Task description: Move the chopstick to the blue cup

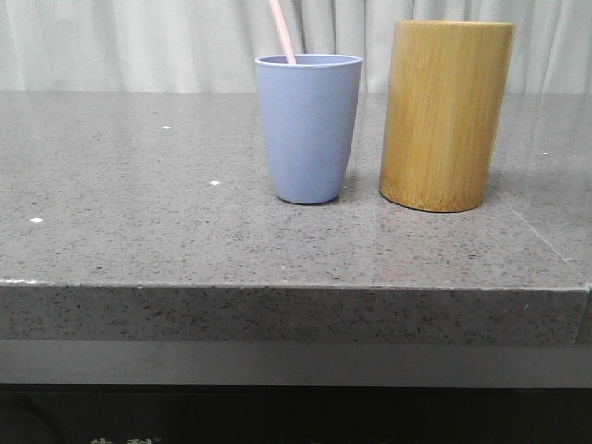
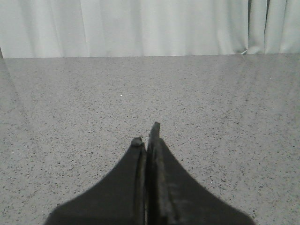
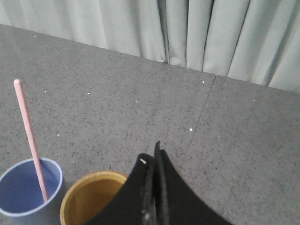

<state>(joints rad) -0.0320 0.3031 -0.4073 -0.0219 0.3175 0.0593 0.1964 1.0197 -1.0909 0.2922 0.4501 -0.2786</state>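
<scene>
The blue cup stands upright near the middle of the grey stone table. A pale pink chopstick leans inside it, its upper end rising past the top of the front view. In the right wrist view the blue cup shows from above with the chopstick standing in it. My right gripper is shut and empty, above and beside the bamboo cylinder. My left gripper is shut and empty over bare table. Neither gripper shows in the front view.
A taller tan bamboo cylinder stands just right of the blue cup; in the right wrist view what shows of its inside holds nothing. The table's front edge runs across the front view. Pale curtains hang behind the table.
</scene>
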